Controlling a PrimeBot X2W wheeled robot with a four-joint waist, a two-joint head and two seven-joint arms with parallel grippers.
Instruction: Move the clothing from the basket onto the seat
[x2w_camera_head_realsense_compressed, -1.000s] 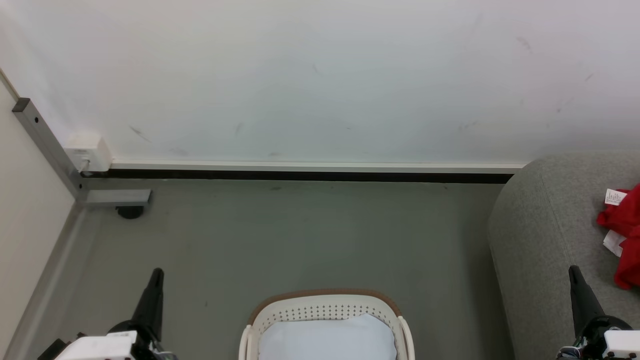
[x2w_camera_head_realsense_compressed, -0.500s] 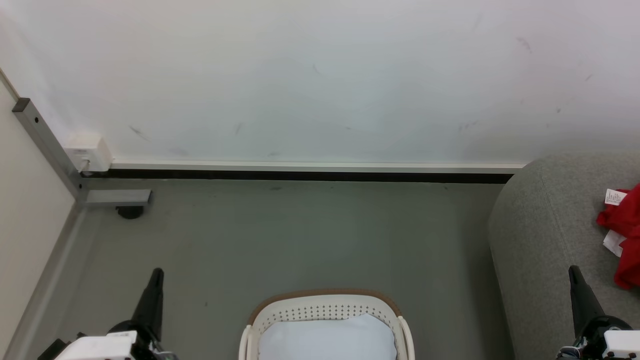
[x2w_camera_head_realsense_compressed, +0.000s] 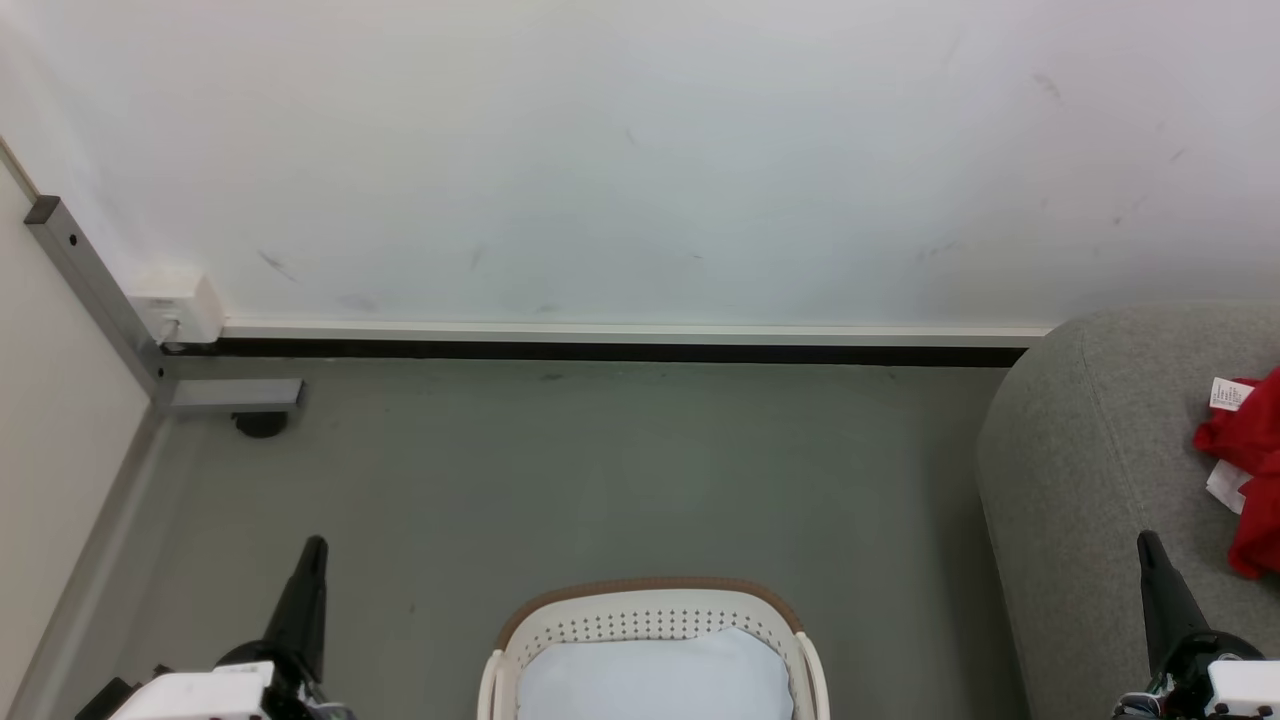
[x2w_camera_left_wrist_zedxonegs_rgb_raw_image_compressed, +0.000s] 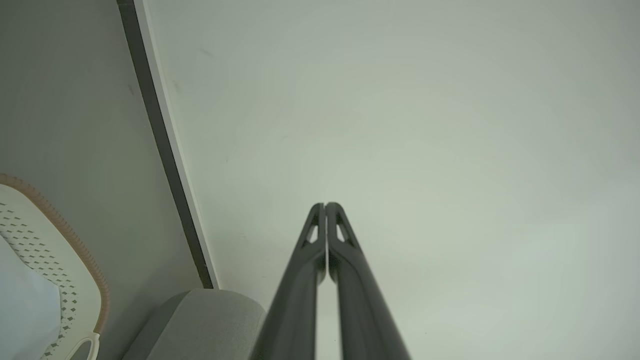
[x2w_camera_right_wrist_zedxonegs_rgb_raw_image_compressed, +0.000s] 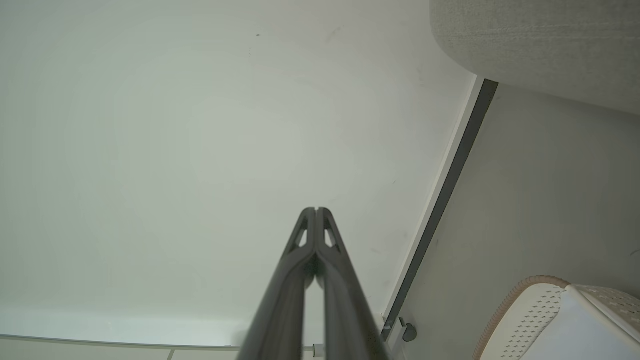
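On seat, clothing; on floor, basket

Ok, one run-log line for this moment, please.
left gripper: shut, empty | right gripper: shut, empty | clothing: red, on seat | basket: pale item inside

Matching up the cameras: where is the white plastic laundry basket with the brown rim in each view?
Head view: white perforated plastic basket at bottom centre.
Left wrist view: basket lower left.
Right wrist view: basket lower right.
Shared landmark: black skirting strip.

Head view looking down at floor, both wrist views low, facing wall, all sharing basket
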